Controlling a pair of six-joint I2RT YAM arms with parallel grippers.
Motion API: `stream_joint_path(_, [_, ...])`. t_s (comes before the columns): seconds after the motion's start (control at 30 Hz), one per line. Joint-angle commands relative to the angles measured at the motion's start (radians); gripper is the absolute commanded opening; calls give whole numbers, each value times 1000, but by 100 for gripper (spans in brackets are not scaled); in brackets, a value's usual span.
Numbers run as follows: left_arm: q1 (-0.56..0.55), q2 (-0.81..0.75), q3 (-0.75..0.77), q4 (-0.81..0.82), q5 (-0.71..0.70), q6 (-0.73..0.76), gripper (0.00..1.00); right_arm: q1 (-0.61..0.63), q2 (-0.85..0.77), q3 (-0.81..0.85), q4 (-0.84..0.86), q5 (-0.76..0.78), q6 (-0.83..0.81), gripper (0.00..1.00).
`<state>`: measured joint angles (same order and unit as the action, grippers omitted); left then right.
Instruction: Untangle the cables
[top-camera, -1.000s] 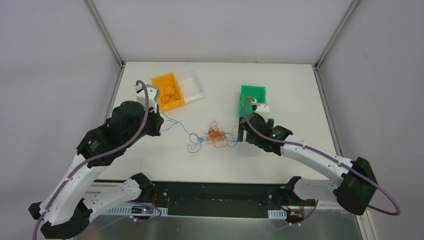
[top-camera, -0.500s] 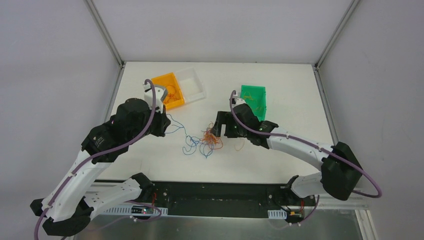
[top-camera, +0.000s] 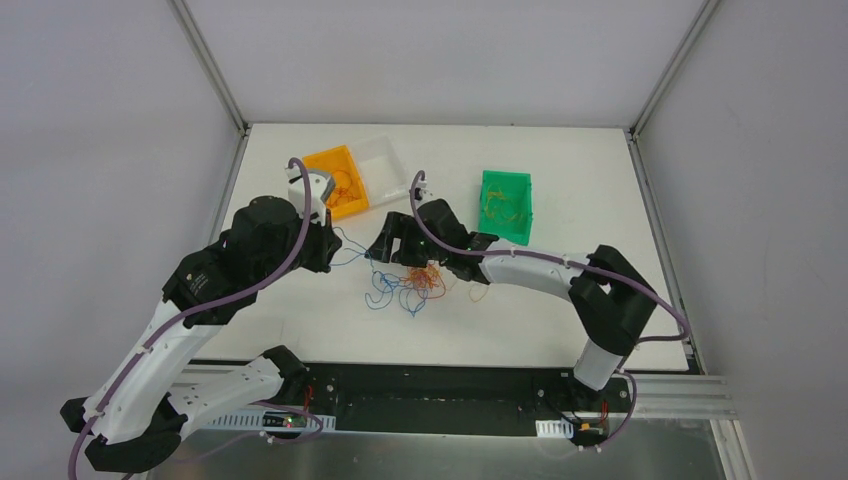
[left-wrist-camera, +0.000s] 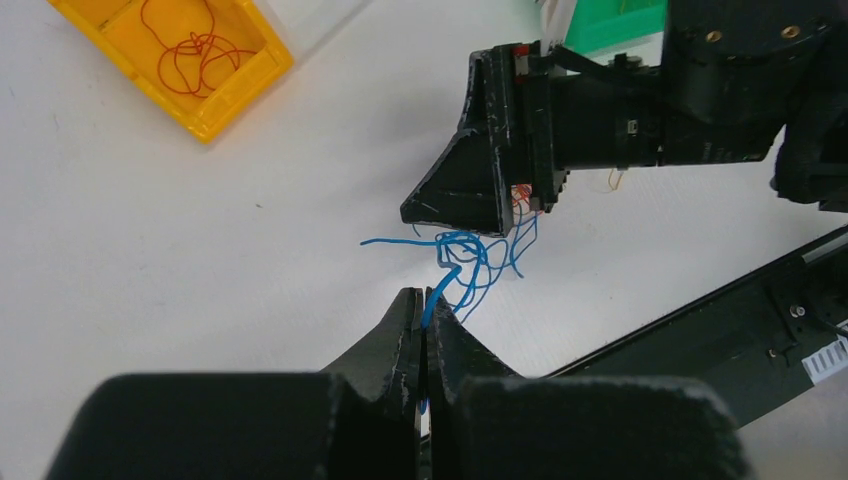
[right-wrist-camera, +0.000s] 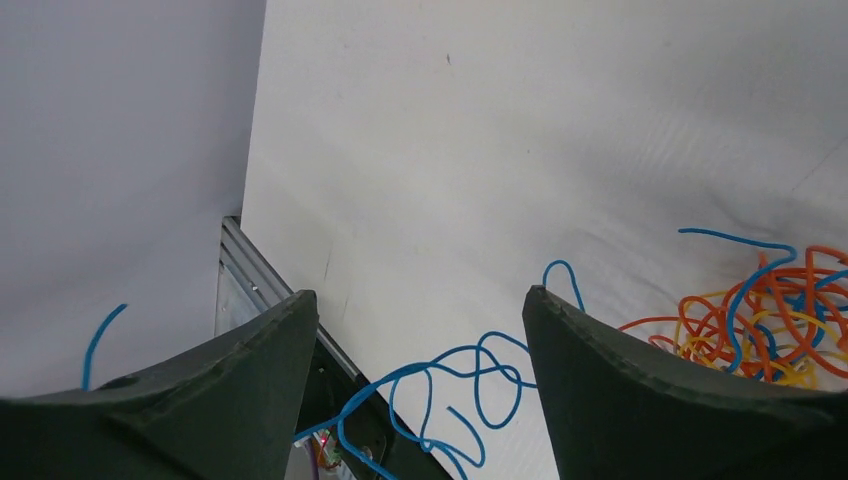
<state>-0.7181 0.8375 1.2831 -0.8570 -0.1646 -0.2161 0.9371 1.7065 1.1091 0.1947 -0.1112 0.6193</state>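
The cables lie mid-table as one tangle: orange-red and yellow strands (top-camera: 428, 276) (right-wrist-camera: 770, 322) with blue strands (top-camera: 392, 288) trailing to their left. My left gripper (top-camera: 326, 248) (left-wrist-camera: 425, 300) is shut on one blue cable (left-wrist-camera: 468, 255), which runs from its tips into the tangle. My right gripper (top-camera: 384, 247) (right-wrist-camera: 420, 305) hangs just above the blue loops (right-wrist-camera: 470, 372), jaws open with nothing pinched, and the loops lie on the table between its fingers. From the left wrist view, the right gripper (left-wrist-camera: 497, 160) sits directly over the blue knot.
An orange bin (top-camera: 338, 183) (left-wrist-camera: 190, 62) holding red strands and a clear bin (top-camera: 388, 168) stand at the back left. At the back right, a green bin (top-camera: 506, 206) holds yellow strands. The table's near edge and black rail (left-wrist-camera: 700, 320) run in front of the tangle.
My right arm has swung left from beside the green bin, across the tangle, to over the blue loops, jaws narrowing a little. The left gripper shifted slightly with its blue cable; the tangle slid left.
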Motion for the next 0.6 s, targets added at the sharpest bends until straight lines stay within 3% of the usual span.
stream_joint_path(0.0, [9, -6, 39, 25, -27, 22, 0, -1, 54, -12, 60, 48, 106, 78])
stream_joint_path(0.23, [9, 9, 79, 27, -193, 47, 0, -5, 22, -214, 62, 78, 223, 77])
stream_joint_path(0.57, [9, 63, 186, 42, -574, 142, 0, -109, -249, -511, -36, 214, 185, 77])
